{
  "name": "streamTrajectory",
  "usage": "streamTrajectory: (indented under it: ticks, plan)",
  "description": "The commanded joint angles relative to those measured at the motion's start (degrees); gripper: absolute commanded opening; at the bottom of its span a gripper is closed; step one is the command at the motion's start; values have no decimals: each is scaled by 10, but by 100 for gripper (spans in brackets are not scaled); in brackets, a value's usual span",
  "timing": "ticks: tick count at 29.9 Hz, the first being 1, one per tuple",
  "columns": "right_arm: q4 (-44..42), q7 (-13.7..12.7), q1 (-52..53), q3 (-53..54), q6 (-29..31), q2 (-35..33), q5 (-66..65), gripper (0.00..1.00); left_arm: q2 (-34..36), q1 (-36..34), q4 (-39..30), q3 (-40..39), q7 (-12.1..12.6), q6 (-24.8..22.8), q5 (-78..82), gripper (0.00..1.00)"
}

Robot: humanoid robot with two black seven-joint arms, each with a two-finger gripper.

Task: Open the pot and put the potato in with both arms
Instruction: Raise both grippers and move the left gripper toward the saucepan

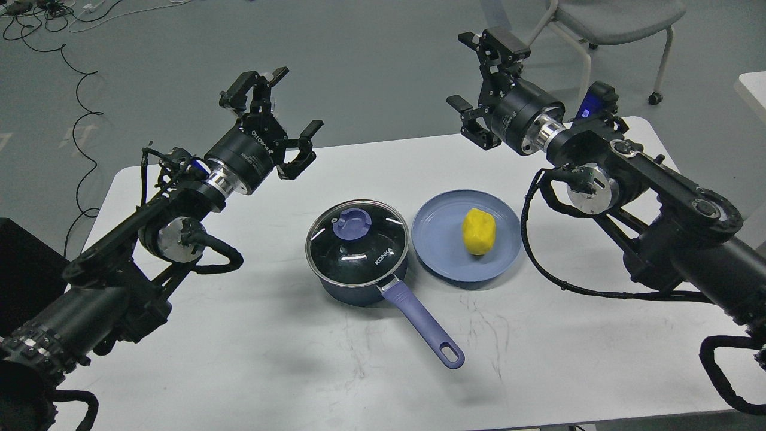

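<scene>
The dark navy pot (pixel 358 263) sits mid-table with its glass lid (pixel 357 242) on; the lid has a purple knob (pixel 352 224). Its lavender handle (pixel 423 323) points toward the front right. The yellow potato (pixel 479 231) lies on a shallow blue plate (pixel 443 239) just right of the pot. My left gripper (pixel 276 117) hovers open above the table's far left, up and left of the pot, holding nothing. My right gripper (pixel 479 84) is raised beyond the plate at the far edge, open and empty.
The white table (pixel 299 371) ends close behind both grippers. A grey chair (pixel 616 24) on castors stands on the floor at the back right. Black cables (pixel 72 78) trail on the floor at the back left. A white surface edge (pixel 755 90) shows far right.
</scene>
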Motion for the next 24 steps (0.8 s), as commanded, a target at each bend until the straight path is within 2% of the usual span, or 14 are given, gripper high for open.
streamTrajectory:
  ticks: [1, 12, 17, 24]
  plan:
    - [0, -1, -11, 8, 0, -1, 0, 100, 0, 0, 0, -1, -1, 1, 0, 98]
    - [4, -1, -37, 34, 3, -9, 0, 100, -1, 4, 1, -2, -2, 17, -4, 98]
    - [4, -2, -36, 33, 23, -19, 0, 100, 3, 5, 1, 0, -2, 14, -3, 98]
    - [-31, -2, -32, 34, 27, -26, -9, 100, -1, 7, 54, 0, 0, 18, -3, 98]
